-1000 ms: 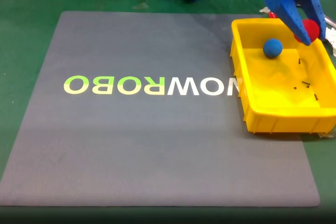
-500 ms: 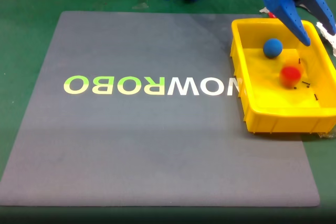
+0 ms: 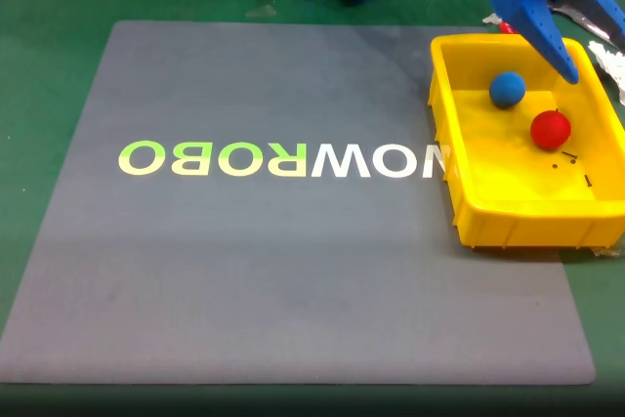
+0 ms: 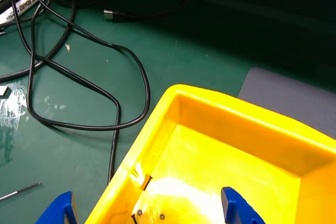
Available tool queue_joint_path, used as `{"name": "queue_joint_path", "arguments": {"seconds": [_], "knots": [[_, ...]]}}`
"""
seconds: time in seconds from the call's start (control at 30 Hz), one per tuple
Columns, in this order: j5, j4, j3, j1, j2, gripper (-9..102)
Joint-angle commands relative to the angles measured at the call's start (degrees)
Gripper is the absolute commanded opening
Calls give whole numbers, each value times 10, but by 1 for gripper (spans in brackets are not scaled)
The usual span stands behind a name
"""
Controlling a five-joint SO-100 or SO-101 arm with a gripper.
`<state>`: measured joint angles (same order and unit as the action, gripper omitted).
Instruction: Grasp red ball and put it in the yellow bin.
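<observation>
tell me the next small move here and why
Probably lift the open gripper up and back, clear of the yellow bin. The red ball already lies on the bin floor beside the blue ball, and the gripper holds nothing, so the placing looks done.

Fixed view high, oblique – wrist view close; both share yellow bin [image 3: 467, 204] [image 4: 173, 129].

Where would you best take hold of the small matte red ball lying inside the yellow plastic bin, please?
Probably across the red ball's widest middle, coming straight down from above: it is round, the yellow bin's raised walls block any side approach, and the blue ball sits apart.
</observation>
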<state>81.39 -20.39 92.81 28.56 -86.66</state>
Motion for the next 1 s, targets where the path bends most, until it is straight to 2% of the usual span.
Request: {"name": "queue_joint_path", "arguments": {"seconds": [0.0,0.13,0.37,0.57,0.7,0.97], "knots": [[-5,1,-44,-14,-33,32],[-7,-44,-43,-24,-87,32],[-5,-194,-32,-65,-265,30],[21,-281,31,-126,-413,28],[46,-299,117,-173,-513,24],[65,-304,355,-243,-698,2]]}}
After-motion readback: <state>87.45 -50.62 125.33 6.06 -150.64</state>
